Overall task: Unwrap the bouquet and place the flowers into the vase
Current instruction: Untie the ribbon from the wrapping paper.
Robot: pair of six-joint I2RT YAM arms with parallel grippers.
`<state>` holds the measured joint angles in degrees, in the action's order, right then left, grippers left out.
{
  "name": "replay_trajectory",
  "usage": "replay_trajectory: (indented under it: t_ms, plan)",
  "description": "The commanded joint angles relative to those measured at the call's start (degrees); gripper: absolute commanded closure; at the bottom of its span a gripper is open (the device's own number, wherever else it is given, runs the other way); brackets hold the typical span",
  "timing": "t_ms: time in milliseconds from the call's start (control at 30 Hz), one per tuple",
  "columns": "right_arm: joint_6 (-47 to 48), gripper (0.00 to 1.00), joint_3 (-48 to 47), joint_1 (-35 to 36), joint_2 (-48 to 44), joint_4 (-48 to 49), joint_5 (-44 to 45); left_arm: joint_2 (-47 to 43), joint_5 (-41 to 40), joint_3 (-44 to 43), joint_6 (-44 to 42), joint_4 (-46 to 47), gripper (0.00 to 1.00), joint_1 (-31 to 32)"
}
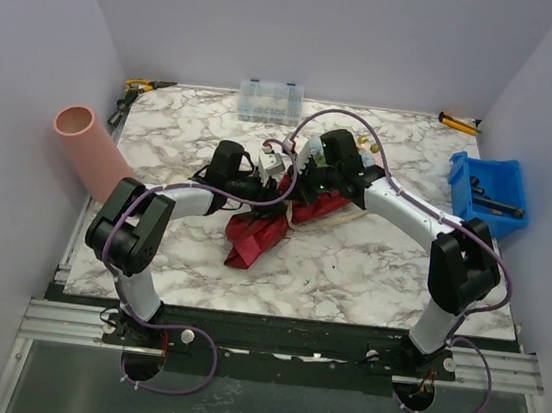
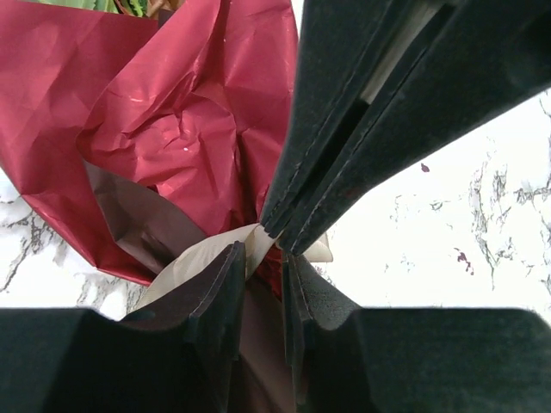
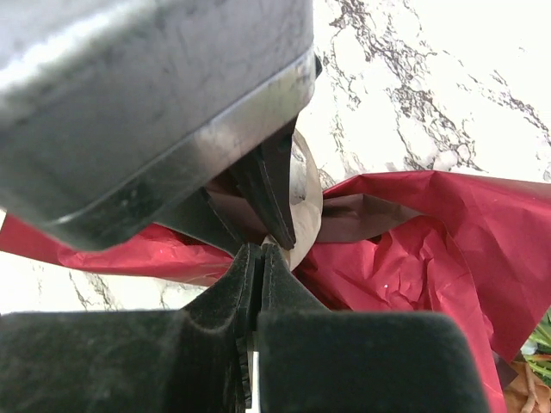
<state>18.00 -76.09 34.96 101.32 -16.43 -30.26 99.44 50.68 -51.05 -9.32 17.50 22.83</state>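
Observation:
The bouquet (image 1: 271, 228) lies mid-table in its crumpled maroon wrap (image 2: 172, 129). A beige ribbon (image 2: 194, 262) circles its narrow neck. My left gripper (image 2: 263, 254) is part open at the ribbon on that wrapped neck, not yet closed, with dark paper showing in the gap between its fingers. My right gripper (image 3: 261, 248) comes in from the opposite side, tips pressed together on the ribbon (image 3: 306, 202). In the top view the left gripper (image 1: 267, 178) and right gripper (image 1: 296, 177) meet over the bundle. Green bits and yellow and pale blooms of the flowers (image 3: 538, 344) peek out of the wrap. The salmon-pink vase (image 1: 88, 146) leans at the table's left edge.
A blue bin (image 1: 485, 192) holding dark parts sits at the right edge. A clear compartment box (image 1: 269, 102) stands at the back centre. Hand tools (image 1: 142, 85) lie at the back left and an orange-yellow tool (image 1: 459, 121) at the back right.

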Motion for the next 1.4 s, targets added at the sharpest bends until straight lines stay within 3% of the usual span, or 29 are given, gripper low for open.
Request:
replay_trajectory:
  t_ms: [0, 267, 467, 767, 1000, 1167, 1367]
  plan:
    - [-0.4, 0.99, 0.8, -0.5, -2.7, 1.8, -0.9, 0.8, -1.6, -0.2, -1.0, 2.7, 0.71, 0.2]
    - [-0.5, 0.99, 0.9, -1.2, -4.0, 1.8, -1.0, -0.2, -1.6, 0.8, -1.6, 3.2, 0.71, -0.2]
    - [-0.5, 0.99, 1.4, -1.6, -4.5, 2.2, -0.9, -1.1, -2.0, -0.1, 0.8, 3.4, 1.00, -0.3]
    - [-0.5, 0.99, 1.5, -2.2, -3.1, 2.3, 2.0, -4.3, 1.3, -4.1, 4.9, -3.4, 1.00, -2.2]
    - [-1.8, 0.75, 0.5, -3.8, -2.4, 1.4, 4.3, -4.6, 1.5, -9.3, 9.1, -10.9, 1.00, -2.3]
    - [-2.3, 0.43, 1.5, -5.6, -4.6, 2.2, 3.6, -5.8, 1.0, -13.0, 13.3, -15.4, 1.00, -2.2]
    - [-3.4, 0.40, 3.9, -6.9, -8.3, 4.1, -0.5, -6.9, -3.1, -15.4, 13.9, -20.1, 1.00, -2.2]
